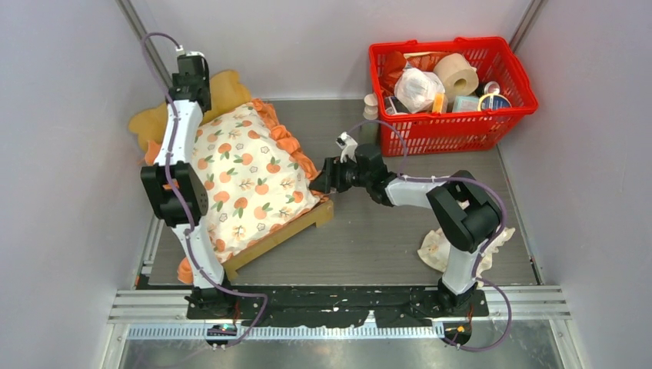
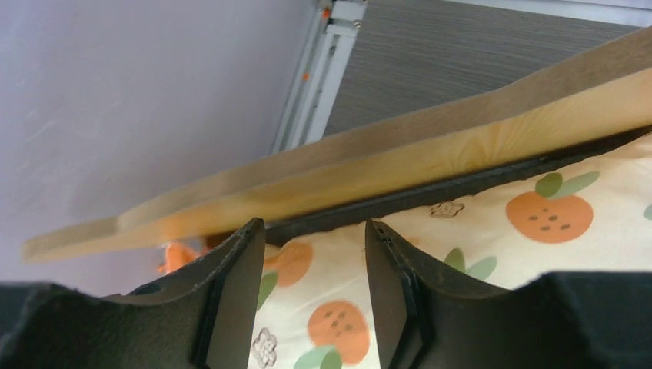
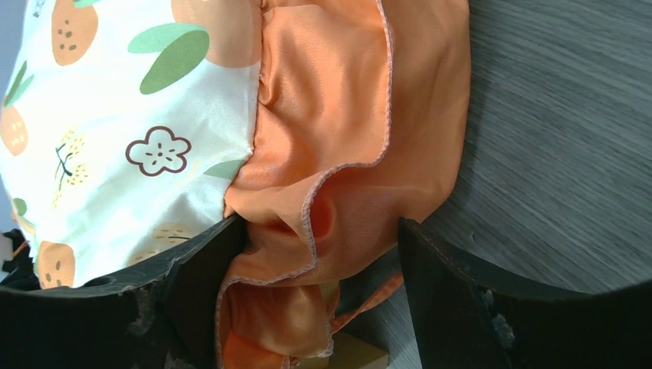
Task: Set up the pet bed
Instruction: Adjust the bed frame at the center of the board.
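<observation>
I see the pet bed (image 1: pixel 304 223) lying slantwise on the grey table (image 1: pixel 400 231). Its headboard (image 2: pixel 461 146) is at the far end and its foot end points to the near side. A cream cushion (image 1: pixel 246 169) with orange print lies on top of the bed and covers nearly all of it. Only the wooden foot rail and a part of the wavy headboard show around it. The cushion's orange ruffle (image 3: pixel 346 115) hangs over the right edge of the bed.

The left gripper (image 2: pixel 311 231) is at the headboard end of the bed, low over the cushion. In the left wrist view its fingers (image 2: pixel 234 292) stand a moderate way apart, and I see only the cushion's print in the gap. The light wood of the headboard runs across just beyond the tips, with a dark strip under it. This gripper holds nothing.

The right gripper (image 3: pixel 323 238) is at the right side of the bed, close to the foot corner. Its jaws are spread wide and the ruffle is bunched between them, not clamped.

A red basket (image 1: pixel 454 127) full of small goods, among them a paper roll (image 1: pixel 457 74), stands well apart from the bed, to the right of its headboard end. A small cream frilled pillow (image 1: pixel 440 250) lies to the right of the bed's foot end, also well apart, partly hidden under the right arm.
</observation>
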